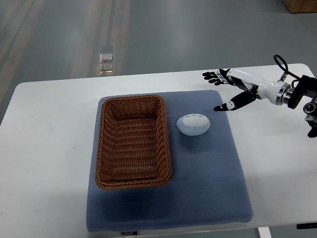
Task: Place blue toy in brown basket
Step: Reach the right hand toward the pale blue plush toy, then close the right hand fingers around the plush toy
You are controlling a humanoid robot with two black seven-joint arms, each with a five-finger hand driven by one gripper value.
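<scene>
A pale blue, egg-shaped toy (193, 124) lies on the blue-grey mat (208, 183), just right of the brown wicker basket (105, 148). The basket holds nothing. My right hand (225, 89) comes in from the right edge, above and to the right of the toy and apart from it. Its fingers (214, 76) are spread and the thumb (224, 106) points left toward the toy. It holds nothing. The left arm does not show.
The mat lies on a white table (44, 148) whose far edge runs behind the hand. Grey floor lies beyond it, with a small metal plate (106, 62) in it. A brown box corner (300, 5) shows at top right.
</scene>
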